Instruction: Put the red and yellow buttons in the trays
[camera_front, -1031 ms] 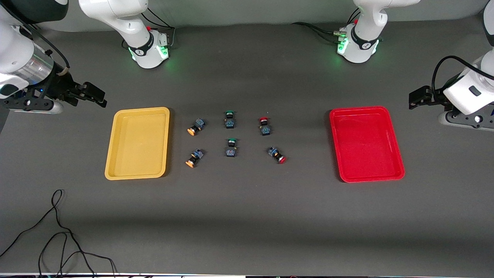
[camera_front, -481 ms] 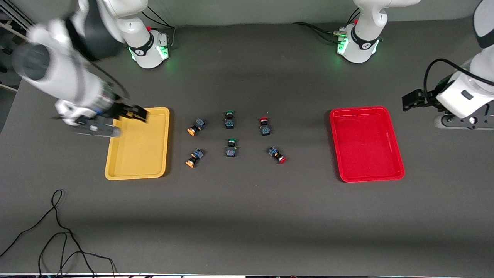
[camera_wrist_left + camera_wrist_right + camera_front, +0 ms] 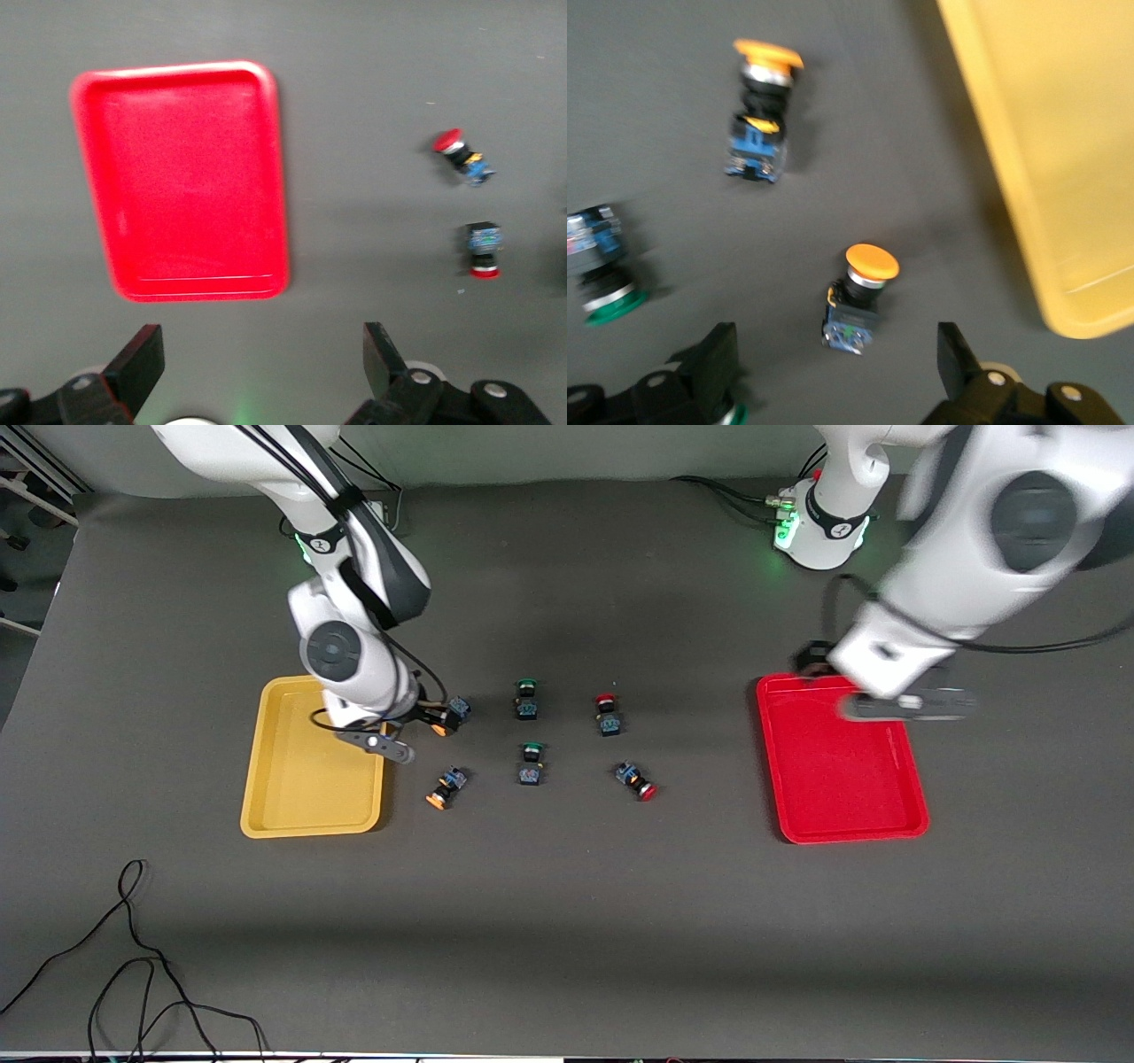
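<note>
Flanking green-capped switches (image 3: 528, 700): gaping right pincer (image 3: 423, 722), left pincer (image 3: 257, 363) seemingly agape.

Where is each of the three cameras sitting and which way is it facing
Front view: high across the table, facing both arm bases, over the yellow tray, red tray and six buttons; both arms show.
Left wrist view: on the left arm, looking down at the red tray and two red buttons; the open left hand shows.
Right wrist view: on the right arm, looking down at two yellow buttons beside the yellow tray; the open right hand shows.
Shared: each tray appears in the front view and one wrist view.
</note>
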Robot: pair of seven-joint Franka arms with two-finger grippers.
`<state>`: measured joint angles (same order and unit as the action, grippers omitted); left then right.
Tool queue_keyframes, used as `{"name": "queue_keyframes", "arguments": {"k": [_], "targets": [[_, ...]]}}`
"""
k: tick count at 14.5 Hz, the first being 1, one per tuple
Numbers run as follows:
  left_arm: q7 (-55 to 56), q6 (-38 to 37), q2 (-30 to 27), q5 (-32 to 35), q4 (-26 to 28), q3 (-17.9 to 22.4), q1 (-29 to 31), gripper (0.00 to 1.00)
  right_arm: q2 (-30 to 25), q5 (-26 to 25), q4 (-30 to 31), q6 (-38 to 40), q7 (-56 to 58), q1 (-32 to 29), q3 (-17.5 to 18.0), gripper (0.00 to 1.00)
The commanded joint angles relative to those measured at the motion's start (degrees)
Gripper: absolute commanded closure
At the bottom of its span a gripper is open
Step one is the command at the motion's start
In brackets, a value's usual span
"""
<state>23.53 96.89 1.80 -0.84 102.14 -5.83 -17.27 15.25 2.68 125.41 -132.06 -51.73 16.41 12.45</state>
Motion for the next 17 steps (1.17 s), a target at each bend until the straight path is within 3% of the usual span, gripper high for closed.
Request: {"name": "queue_keyframes", "arguments": {"k": [1,6,10,14,17], "targets": [[9.04,5.31,-0.31,-1.61,2.97,0.82,-8.2,0.0,2.84,0.13,3.44,-6.71,-6.88,3.97,-0.24,0.0],[18.21,13.66,3.73,-2.77,2.71,0.82,-18.23,0.0,3.65,-0.75,6.95,-11.02,-8.56,4.07,-0.67,0.0],[19.87,19.02,8.64,-2.86,2.62,0.82,-20.87,0.0,4.52,-1.36,7.04,-13.31,-8.56,3.63,-0.94,0.0],[21.55,26.4,17.08,-2.77,2.71,0.82,-22.55,0.0,4.61,-2.93,7.48,-14.27,-8.47,3.46,-1.99,0.0],[21.47,31.32,23.14,-2.68,2.8,0.91,-22.72,0.0,5.49,-3.47,8.36,-16.47,-8.47,3.46,-2.26,0.11]]}}
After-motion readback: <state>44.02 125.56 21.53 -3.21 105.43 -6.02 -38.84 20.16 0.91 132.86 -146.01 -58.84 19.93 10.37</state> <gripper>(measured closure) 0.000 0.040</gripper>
